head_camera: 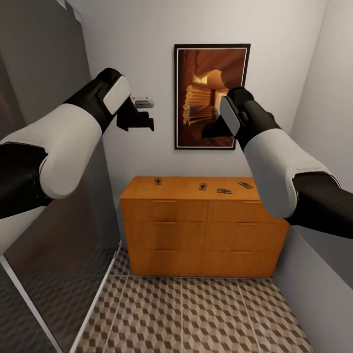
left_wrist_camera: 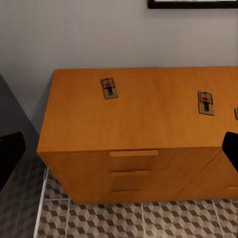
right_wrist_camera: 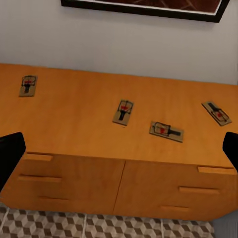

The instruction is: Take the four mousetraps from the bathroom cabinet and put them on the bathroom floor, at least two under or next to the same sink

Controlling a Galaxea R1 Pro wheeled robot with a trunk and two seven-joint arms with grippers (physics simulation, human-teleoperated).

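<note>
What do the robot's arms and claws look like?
Both arms have fat, rounded white shells with black joints in between. Each wrist is black with a flat white panel on it. The left gripper and right gripper are black and blocky. No cables show.

My left arm (head_camera: 59, 147) fills the left of the head frame: a rounded matte white shell with black segments at either end and a pale grey-white oval panel near the wrist. The left gripper (head_camera: 137, 120) is blocky and all black. My right arm (head_camera: 279, 162), right of centre, matches it: white sleeve-like casing, black joints, a light panel, and a black right gripper (head_camera: 215, 128).
</note>
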